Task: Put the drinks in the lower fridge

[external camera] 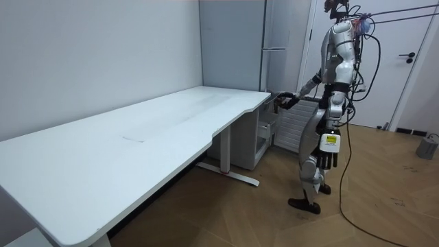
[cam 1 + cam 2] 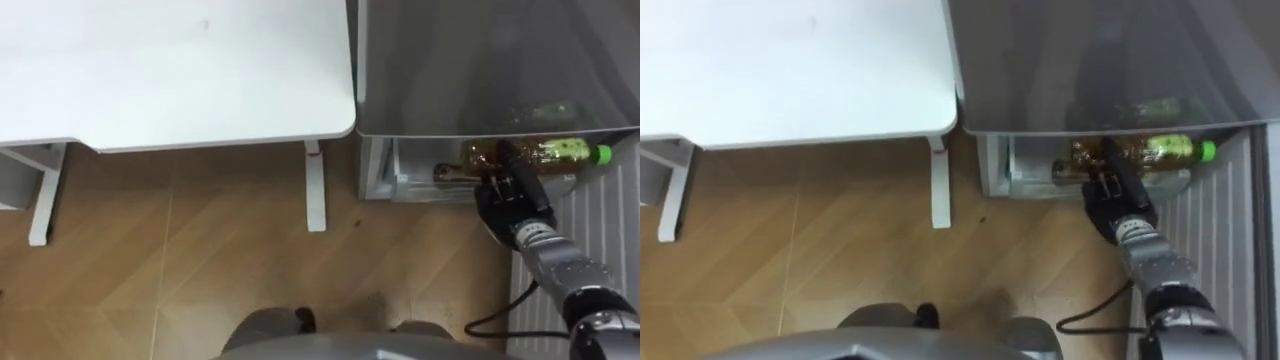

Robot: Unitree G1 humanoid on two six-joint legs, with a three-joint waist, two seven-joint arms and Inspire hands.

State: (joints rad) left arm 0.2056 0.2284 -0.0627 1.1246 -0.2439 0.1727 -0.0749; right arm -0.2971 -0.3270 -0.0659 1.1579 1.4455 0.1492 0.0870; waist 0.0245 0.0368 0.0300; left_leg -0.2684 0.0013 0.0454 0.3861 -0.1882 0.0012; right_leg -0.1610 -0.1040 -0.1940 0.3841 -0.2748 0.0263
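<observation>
Risk: we hold the bottle (image 2: 560, 152) in our closed right hand (image 2: 512, 200); striking the fridge (image 2: 480, 60) rim may dislodge it.

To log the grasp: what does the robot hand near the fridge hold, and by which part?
The right robot hand is curled round the middle of a clear plastic bottle of amber drink with a green cap.

Open floor (image 2: 400, 260) fronts the fridge (image 2: 480, 70); the table (image 2: 180, 70) flanks its left.
</observation>
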